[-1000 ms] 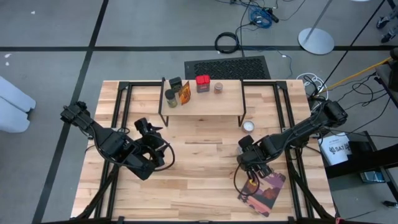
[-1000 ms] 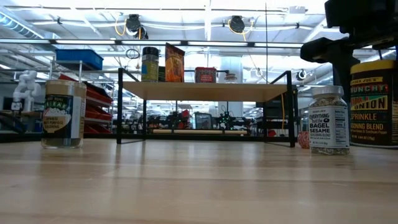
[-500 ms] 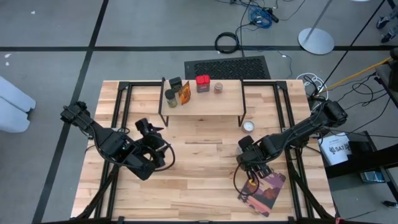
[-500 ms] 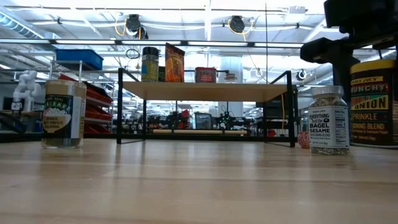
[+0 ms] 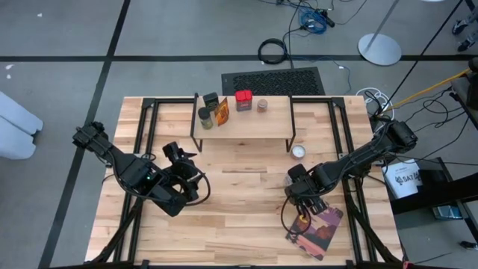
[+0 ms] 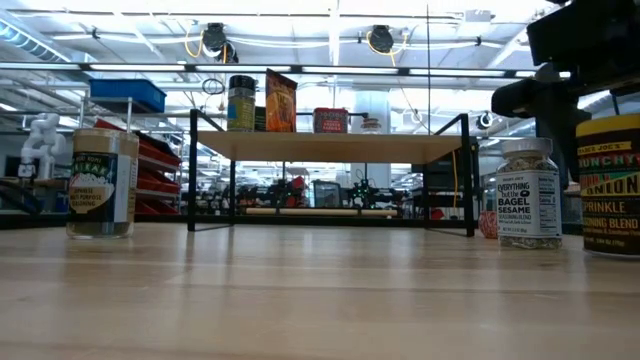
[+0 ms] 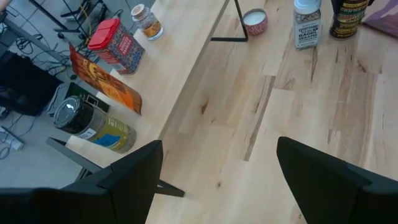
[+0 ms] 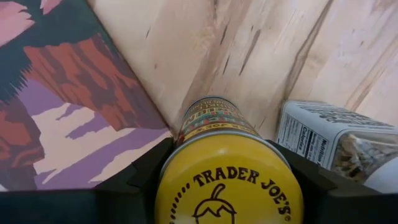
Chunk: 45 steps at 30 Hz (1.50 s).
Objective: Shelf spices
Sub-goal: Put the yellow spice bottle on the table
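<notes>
Behind the table (image 6: 300,290) stretched a workshop of racks and ceiling lights, and on the planks stood the shelf (image 5: 243,119) at the far edge with 5 spices on top: a dark-lidded jar (image 5: 205,116), a dark box behind it, an orange packet (image 5: 222,111), a red tin (image 5: 243,99) and a small tan-topped jar (image 5: 263,104). A white-lidded pot (image 5: 299,152) sat by the shelf's right legs, apart from the rest. The right gripper (image 8: 227,180) was clamped around a yellow-lidded jar (image 8: 227,186), 1 finger on each side just below the lid; that jar stood at the book's (image 8: 56,106) edge, right beside a bagel-sesame jar (image 8: 329,140). In the low view the yellow jar (image 6: 610,185) seemed still low at the table, though its right side was cut off. To do this step well, I judged the lift should go straight up first, so the held jar cleared its close neighbour without tipping it, then travel above plank height toward the bare right part of the shelf before lowering. The left gripper (image 7: 217,186) waited over the left half of the table with its fingers apart and nothing between them; another jar (image 6: 100,182) stood on that side.
</notes>
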### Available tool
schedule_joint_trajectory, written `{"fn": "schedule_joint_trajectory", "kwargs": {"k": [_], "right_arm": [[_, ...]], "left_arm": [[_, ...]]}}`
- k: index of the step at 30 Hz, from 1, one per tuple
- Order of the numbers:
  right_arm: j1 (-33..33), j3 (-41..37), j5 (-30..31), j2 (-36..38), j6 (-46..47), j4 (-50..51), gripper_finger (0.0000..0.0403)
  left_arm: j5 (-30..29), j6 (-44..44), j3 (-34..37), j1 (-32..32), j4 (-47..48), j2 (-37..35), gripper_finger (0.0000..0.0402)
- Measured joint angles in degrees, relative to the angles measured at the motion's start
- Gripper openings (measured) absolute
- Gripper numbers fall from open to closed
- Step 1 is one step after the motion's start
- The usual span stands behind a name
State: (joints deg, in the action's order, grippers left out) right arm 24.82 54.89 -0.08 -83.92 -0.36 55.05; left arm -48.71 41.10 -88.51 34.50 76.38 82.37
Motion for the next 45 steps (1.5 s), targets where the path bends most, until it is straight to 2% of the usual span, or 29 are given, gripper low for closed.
{"fn": "schedule_joint_trajectory", "kwargs": {"k": [10,19,30,36,39,41,45], "right_arm": [[-1.0,0.0,0.0,0.0,0.1,-1.1,0.0261],[-1.2,0.5,-1.4,0.8,1.0,-0.2,0.0267],[-1.2,8.5,-1.4,1.6,1.7,4.5,0.0267],[-2.4,16.7,-1.0,1.8,4.1,6.9,0.0267],[-3.3,23.0,3.1,1.9,5.3,7.9,0.0267],[-4.1,27.1,9.2,1.9,5.6,8.3,0.0267],[-7.7,35.0,22.6,1.9,3.5,11.7,0.0267]], "left_arm": [[0.0,0.0,0.0,0.0,0.0,0.0,0.0324],[0.2,0.0,0.0,0.0,0.0,0.0,0.0324],[0.5,0.0,0.0,0.0,0.0,0.0,0.0324],[0.4,0.0,0.0,0.0,0.0,0.0,0.0324],[-3.1,-0.1,0.0,0.0,-0.1,0.0,0.0324],[-6.6,-0.2,0.0,0.0,-0.1,0.0,0.0324],[-7.4,-2.8,0.0,-0.7,-1.4,0.0,0.0324]]}}
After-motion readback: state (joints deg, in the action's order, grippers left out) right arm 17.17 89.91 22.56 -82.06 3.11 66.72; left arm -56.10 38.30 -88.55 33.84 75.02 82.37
